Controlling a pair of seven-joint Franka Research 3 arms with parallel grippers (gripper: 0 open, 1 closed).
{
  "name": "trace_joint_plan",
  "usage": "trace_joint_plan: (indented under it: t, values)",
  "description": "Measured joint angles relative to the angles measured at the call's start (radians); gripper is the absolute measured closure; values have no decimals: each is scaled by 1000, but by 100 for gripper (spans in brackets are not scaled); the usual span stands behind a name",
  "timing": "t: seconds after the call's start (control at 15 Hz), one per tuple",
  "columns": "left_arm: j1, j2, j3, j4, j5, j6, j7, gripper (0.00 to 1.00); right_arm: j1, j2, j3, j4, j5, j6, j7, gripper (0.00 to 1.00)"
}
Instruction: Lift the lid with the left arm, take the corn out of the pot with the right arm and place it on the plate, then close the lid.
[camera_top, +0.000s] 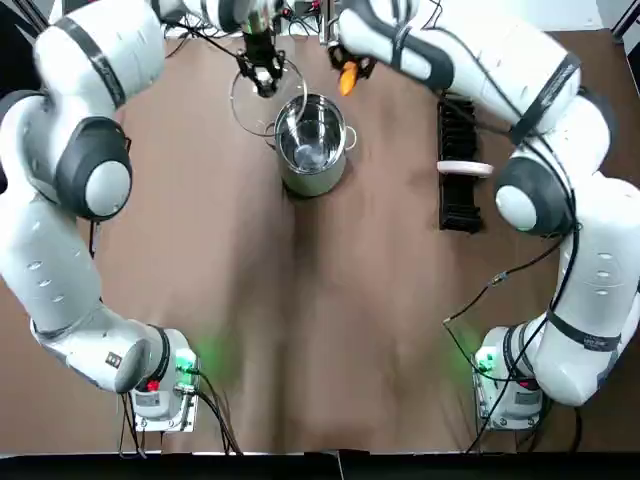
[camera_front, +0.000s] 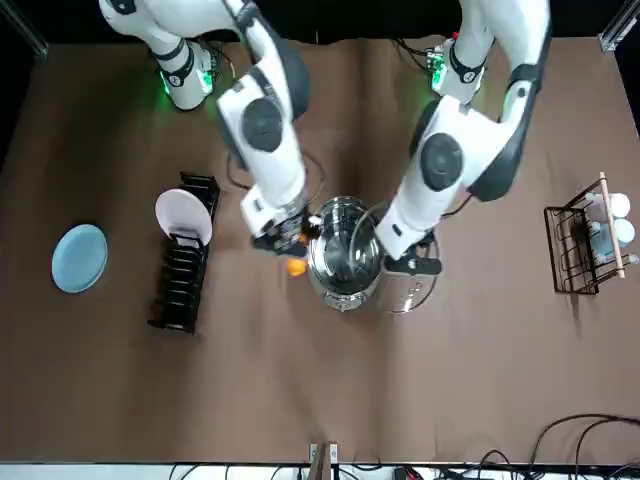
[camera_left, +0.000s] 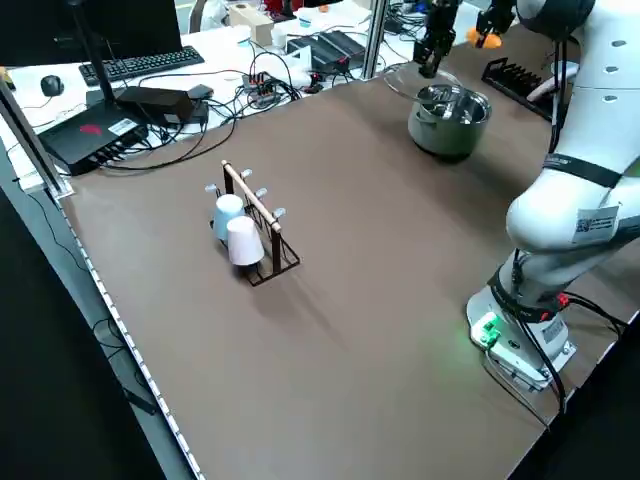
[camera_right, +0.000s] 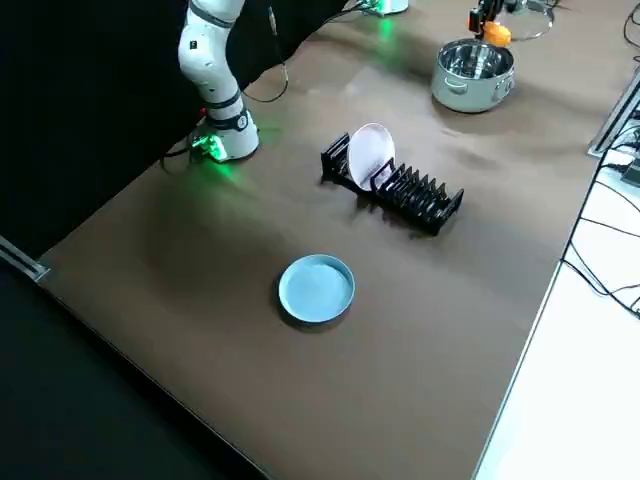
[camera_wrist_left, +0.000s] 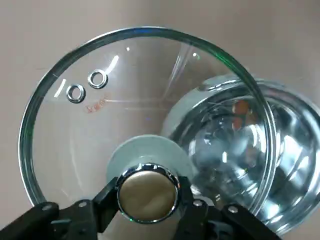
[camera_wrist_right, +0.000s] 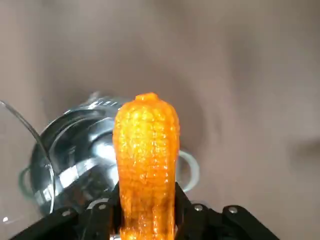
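The left gripper (camera_wrist_left: 148, 196) clamps the chrome knob (camera_wrist_left: 147, 190) of the glass lid (camera_wrist_left: 125, 100), one black finger (camera_wrist_left: 107, 200) pressed on each side of it. The lid's steel rim is only partly in view, and two small metal rings (camera_wrist_left: 97, 79) sit in the glass near its edge. The open steel pot (camera_wrist_left: 285, 150) lies beyond, partly seen through the lid, with an orange glint on its inner wall. Brown table (camera_wrist_left: 45, 30) surrounds both.
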Motion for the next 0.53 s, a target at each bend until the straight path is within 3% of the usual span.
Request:
trace_joint_plan:
  t: [0.33, 0.53]
  values:
    - [-116, 87, -3, 0, 0, 203, -190, 49, -222, -41, -5, 0, 59, -207, -249, 60]
    - [-150, 110, -4, 0, 0, 226, -237, 49, -387, -66, -11, -2, 58, -322, -473, 60]
